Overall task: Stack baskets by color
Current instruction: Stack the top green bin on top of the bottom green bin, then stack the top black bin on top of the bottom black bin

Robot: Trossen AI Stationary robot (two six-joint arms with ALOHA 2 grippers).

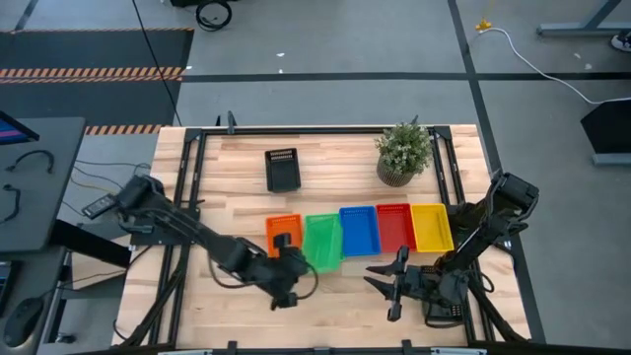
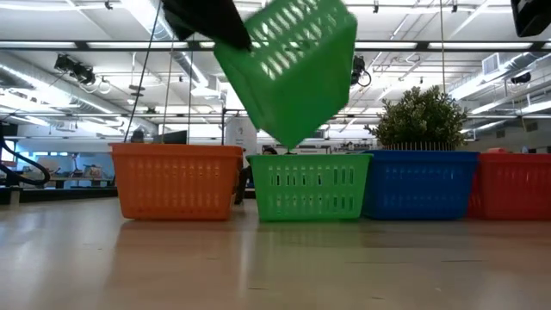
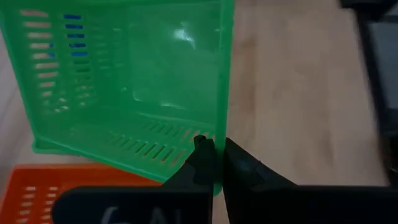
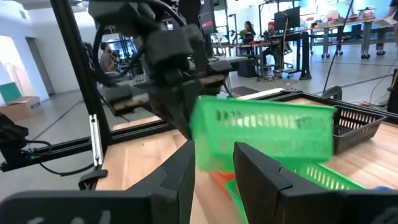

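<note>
Your left gripper (image 1: pixel 293 258) pinches a tilted green basket (image 2: pixel 288 65) aloft — above the row's green basket (image 2: pixel 308 184), the orange basket (image 2: pixel 176 181) alongside; your right gripper (image 1: pixel 395 281) waits half-open, empty, above the worktop (image 1: pixel 227 177).

Setting: open-plan robotics lab | Evidence: wooden worktable (image 1: pixel 325 296) on a black metal frame (image 1: pixel 187 158) | grey concrete floor (image 1: pixel 325 89) with striped hazard tape (image 1: pixel 89 73) | ceiling light strips (image 2: pixel 164 21) | people seated at desks with monitors (image 4: pixel 273 28) beyond the table.
</note>
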